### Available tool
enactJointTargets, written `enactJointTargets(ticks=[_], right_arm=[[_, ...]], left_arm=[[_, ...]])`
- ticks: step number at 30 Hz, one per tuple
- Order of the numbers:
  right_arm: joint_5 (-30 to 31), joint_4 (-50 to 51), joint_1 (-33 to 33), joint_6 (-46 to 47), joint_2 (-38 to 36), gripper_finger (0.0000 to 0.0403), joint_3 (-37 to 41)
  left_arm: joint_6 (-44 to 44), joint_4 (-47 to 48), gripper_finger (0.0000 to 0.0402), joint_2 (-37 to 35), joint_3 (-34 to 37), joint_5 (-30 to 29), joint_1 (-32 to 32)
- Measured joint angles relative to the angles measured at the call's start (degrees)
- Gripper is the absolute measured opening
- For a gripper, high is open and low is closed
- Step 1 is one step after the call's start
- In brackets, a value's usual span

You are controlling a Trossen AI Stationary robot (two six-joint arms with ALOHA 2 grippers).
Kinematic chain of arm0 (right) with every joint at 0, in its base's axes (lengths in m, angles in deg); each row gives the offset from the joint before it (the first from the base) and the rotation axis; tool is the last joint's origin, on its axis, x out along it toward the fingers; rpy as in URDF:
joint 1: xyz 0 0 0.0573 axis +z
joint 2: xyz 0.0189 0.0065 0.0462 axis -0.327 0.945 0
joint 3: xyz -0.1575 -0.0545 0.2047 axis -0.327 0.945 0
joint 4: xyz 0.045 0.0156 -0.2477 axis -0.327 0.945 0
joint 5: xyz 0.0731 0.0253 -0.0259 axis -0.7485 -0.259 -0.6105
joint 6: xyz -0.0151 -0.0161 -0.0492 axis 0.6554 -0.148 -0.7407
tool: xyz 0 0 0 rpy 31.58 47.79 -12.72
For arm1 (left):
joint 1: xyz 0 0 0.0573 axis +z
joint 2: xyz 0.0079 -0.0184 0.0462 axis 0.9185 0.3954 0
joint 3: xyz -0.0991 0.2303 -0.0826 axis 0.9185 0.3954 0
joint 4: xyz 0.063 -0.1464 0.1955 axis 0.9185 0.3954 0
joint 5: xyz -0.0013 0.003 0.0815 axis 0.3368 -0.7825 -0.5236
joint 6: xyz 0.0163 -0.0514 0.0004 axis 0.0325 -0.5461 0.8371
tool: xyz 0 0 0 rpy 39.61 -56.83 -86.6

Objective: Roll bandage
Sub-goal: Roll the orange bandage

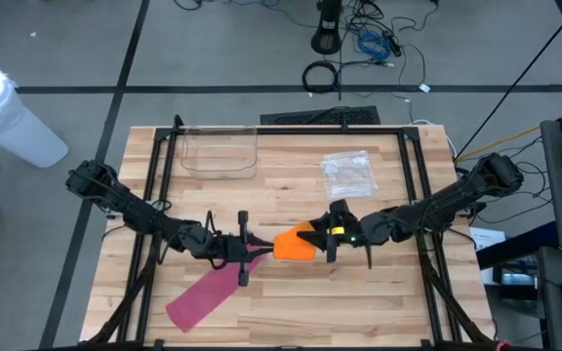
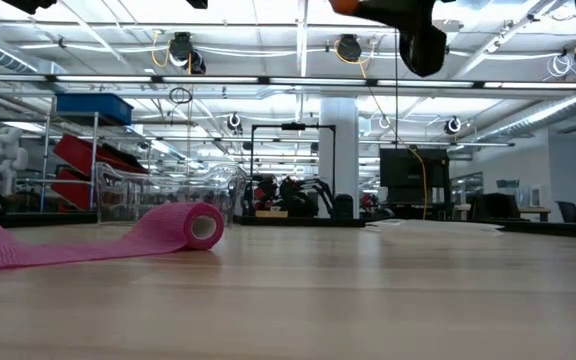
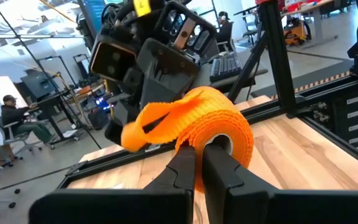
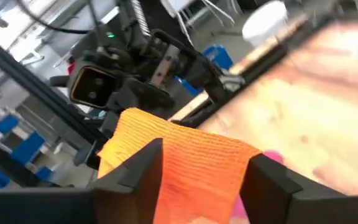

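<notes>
The left pincer [image 3: 197,163] is pinched narrow on the orange bandage roll [image 3: 213,124], its two dark fingers pressed together at the roll's white core, and it holds the roll up above the middle of the tabletop [image 1: 379,302]. Facing it, the right pincer [image 4: 207,158] stands wide, one finger on each side of the loose orange strip [image 4: 185,158] that hangs from the roll; whether its pads touch the fabric cannot be told. To do this step well, the left grip on the core should stay firm and level so the roll does not twist, while the right pincer takes the strip flat across its full width near the roll, not at one edge, so the next wrap lies square on the last. Tension should be light and even; a slack strip would likely wind crooked, a hard pull could drag the roll out of the left fingers. A pink bandage [image 2: 168,232], partly unrolled, lies on the wood below the left arm, well clear of the orange one. A clear tray [image 1: 220,151] and a clear plastic bag [image 1: 349,174] sit toward the far edge.
</notes>
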Motion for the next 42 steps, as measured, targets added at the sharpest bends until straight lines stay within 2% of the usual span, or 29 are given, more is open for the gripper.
enactJointTargets(ticks=[7, 11, 14, 18, 23, 28, 31, 33, 37, 42], right_arm=[[-9.7, 2.5, -1.6, 10.5, -1.5, 0.0192, 0.0], [-9.9, 4.2, -3.1, 11.5, -3.7, 0.0177, 0.0], [-8.4, 8.0, -4.6, 8.4, -5.4, 0.0163, 0.0], [-11.3, 16.9, -6.7, -7.1, -7.2, 0.0149, 0.0], [-7.9, 21.5, -5.7, -14.6, -7.3, 0.0142, 0.0], [3.3, 24.5, -1.3, -24.7, -7.3, 0.0142, 0.0], [9.6, 26.4, 2.2, -27.5, -7.1, 0.0141, 0.1], [11.7, 26.3, 4.6, -27.9, -7.0, 0.0141, 0.7], [12.3, 20.7, 9.3, -27.7, -6.9, 0.0141, 3.3], [12.3, -2.1, 12.2, -35.2, -4.3, 0.0141, 9.0]], left_arm=[[0.0, 0.5, 0.0011, 0.0, 0.0, 0.4, -0.5], [0.5, 0.5, 0.0011, 0.0, 0.0, 0.6, -1.0], [0.6, 0.4, 0.0011, 0.0, 0.0, 2.4, -1.2], [2.1, -0.7, 0.0011, 0.0, 0.0, 3.8, -1.6], [2.1, -1.3, 0.0011, 0.0, -0.1, 3.6, -1.8], [1.7, -2.3, 0.0011, 0.0, -0.1, 3.4, -1.8], [0.6, -4.5, 0.0011, 0.0, -0.1, 3.2, -2.3], [-0.7, -6.2, 0.0011, 0.0, -0.1, 3.2, -2.6], [-1.6, -8.3, 0.0011, 0.0, -0.1, 3.2, -3.0], [-3.5, -8.7, 0.0011, 0.0, -0.1, 3.0, -2.8]])
